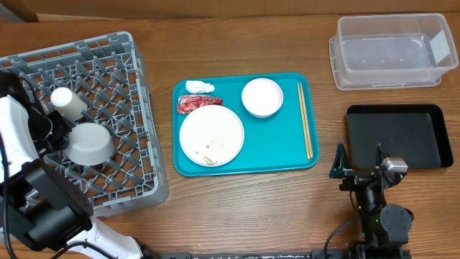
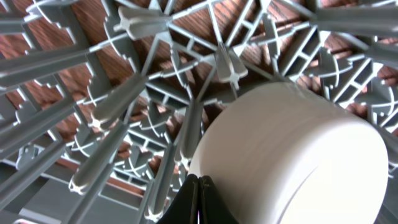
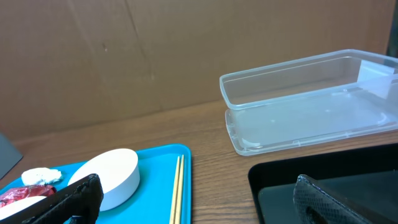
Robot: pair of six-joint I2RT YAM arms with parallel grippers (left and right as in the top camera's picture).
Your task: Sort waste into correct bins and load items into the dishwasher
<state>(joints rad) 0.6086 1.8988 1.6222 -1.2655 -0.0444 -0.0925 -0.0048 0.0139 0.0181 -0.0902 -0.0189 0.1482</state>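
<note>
Evidently the loading is part done. A small white cup (image 1: 67,101) and a light grey-blue bowl (image 1: 90,144), turned mouth down, are seen inside the grey dish rack (image 1: 140,122). The left gripper (image 2: 198,194) is held low over the rack's lattice with its fingers (image 2: 191,202) pressed together. Nothing is gripped between them, and their tips are placed just beside the bowl's rounded wall.

On the teal tray (image 1: 280,155) are found the white plate (image 1: 211,135), the white bowl (image 1: 262,97) and the wooden chopsticks (image 1: 305,119). The waste is unsorted: the crumpled tissue (image 1: 200,86) and the red wrapper (image 1: 198,103) lie touching at the tray's far left corner, and rice-like scraps (image 1: 208,155) are scattered on the plate.

The right gripper (image 1: 359,160) is parked near the table's front edge, just beside the black tray (image 1: 399,137). Its fingers (image 3: 74,196) are spread fully wide and nothing is held. The clear tub (image 1: 392,50) stands beyond the black tray, and both bins appear empty.

The step in hand is judged to be the placing of the grey-blue bowl. Next, the left arm would need to be lifted clear of the rack. A tray item would then be fetched, and the plate's scraps should probably be tipped out before it is racked.
</note>
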